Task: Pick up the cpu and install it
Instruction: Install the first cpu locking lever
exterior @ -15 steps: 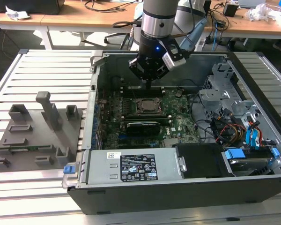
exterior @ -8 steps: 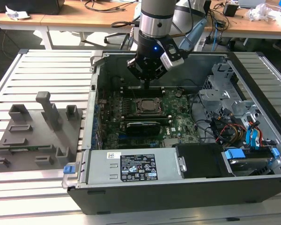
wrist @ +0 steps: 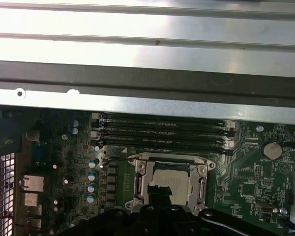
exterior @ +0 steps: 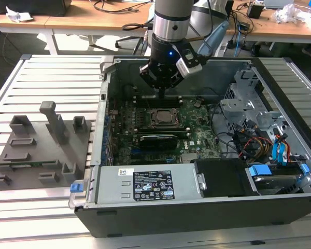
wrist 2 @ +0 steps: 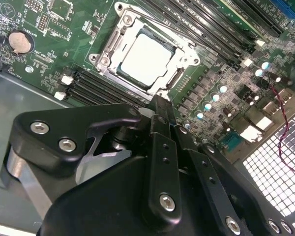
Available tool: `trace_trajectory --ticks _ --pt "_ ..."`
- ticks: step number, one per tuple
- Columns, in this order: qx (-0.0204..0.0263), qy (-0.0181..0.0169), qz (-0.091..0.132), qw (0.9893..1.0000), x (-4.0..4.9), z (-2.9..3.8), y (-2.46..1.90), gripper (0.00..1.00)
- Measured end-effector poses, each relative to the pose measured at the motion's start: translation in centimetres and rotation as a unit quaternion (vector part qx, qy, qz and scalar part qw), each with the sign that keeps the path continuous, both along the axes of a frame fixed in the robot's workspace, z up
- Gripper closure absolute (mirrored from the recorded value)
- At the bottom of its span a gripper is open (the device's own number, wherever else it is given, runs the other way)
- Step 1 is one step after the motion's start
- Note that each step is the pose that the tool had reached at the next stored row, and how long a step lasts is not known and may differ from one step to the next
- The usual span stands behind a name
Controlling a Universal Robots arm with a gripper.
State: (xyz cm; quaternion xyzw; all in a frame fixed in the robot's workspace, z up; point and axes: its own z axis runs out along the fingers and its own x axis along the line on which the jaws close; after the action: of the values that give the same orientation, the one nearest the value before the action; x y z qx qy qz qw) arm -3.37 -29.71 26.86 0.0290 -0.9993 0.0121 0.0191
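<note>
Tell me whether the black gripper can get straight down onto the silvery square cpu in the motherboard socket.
Probably yes: the gripper hangs just above the cpu, the case is open on top, and nothing lies between them.

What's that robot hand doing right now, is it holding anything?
Hand: above the cpu, which sits in the socket; closed, holding nothing.

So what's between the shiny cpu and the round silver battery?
In the second wrist view, metal socket frame and bare green motherboard with tiny parts lie between cpu and battery.
</note>
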Motion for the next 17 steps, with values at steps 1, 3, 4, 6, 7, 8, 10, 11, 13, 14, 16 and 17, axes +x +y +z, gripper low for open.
trace_trajectory --ticks 1,3,4,6,7,8,10,11,13,14,16,17 --pt "0.0001 0.0 0.0 1.0 -0.11 0.0 0.02 0.89" --pt "0.0001 0.0 0.0 1.0 -0.54 -0.01 0.07 0.89" --pt "0.0002 0.0 0.0 1.0 -0.75 -0.01 0.08 0.89" --pt "0.0001 -0.0001 0.0 1.0 -1.19 -0.01 0.08 0.89" --pt "0.0001 0.0 0.0 1.0 -1.39 -0.01 0.08 0.89" --pt "0.0001 -0.0001 0.0 1.0 -1.52 -0.01 0.08 0.89" --pt "0.0001 0.0 0.0 1.0 -1.86 -0.01 0.08 0.89" --pt "0.0001 0.0 0.0 1.0 -1.97 -0.01 0.08 0.89" --pt "0.0001 -0.0001 0.0 1.0 -2.2 -0.01 0.08 0.89" --pt "0.0001 -0.0001 0.0 1.0 -2.29 -0.01 0.08 0.89" --pt "0.0001 -0.0002 0.0 1.0 -2.59 -0.01 0.08 0.89" --pt "0.0001 -0.0002 0.0 1.0 -2.73 -0.01 0.08 0.89"
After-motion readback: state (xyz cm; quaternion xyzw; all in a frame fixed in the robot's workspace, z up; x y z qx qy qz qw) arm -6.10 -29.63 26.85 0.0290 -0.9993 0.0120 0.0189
